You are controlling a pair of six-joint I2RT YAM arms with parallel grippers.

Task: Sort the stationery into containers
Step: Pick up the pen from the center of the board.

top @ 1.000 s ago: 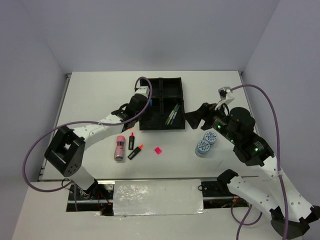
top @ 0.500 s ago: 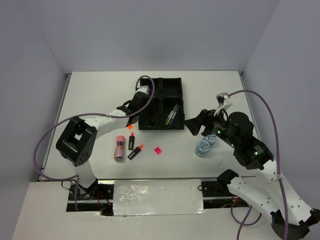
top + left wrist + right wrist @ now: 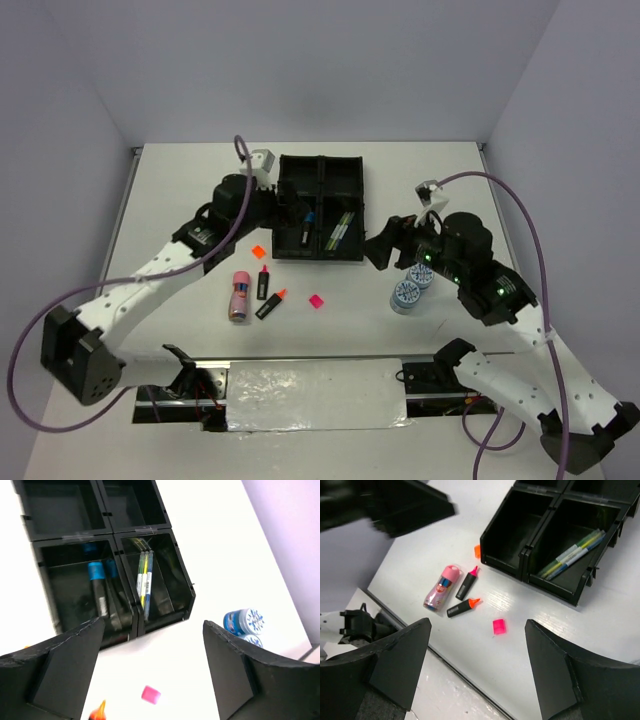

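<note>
This is a robotics lab test cell. A flat white tabletop (image 3: 200,190) is boxed in on three sides by bare pale lilac panel walls (image 3: 300,70). Two jointed white-and-black robot arms, one at the left (image 3: 140,280) and one at the right (image 3: 520,385), are mounted at its near edge, trailing thick purple cables (image 3: 546,250). Between their bases lies a crinkled silver sheet (image 3: 315,395), with exposed wiring and black brackets (image 3: 185,385) beside it. A small set of props sits on the table: a black plastic four-compartment tray (image 3: 322,160) and loose black highlighters (image 3: 262,283).
</note>
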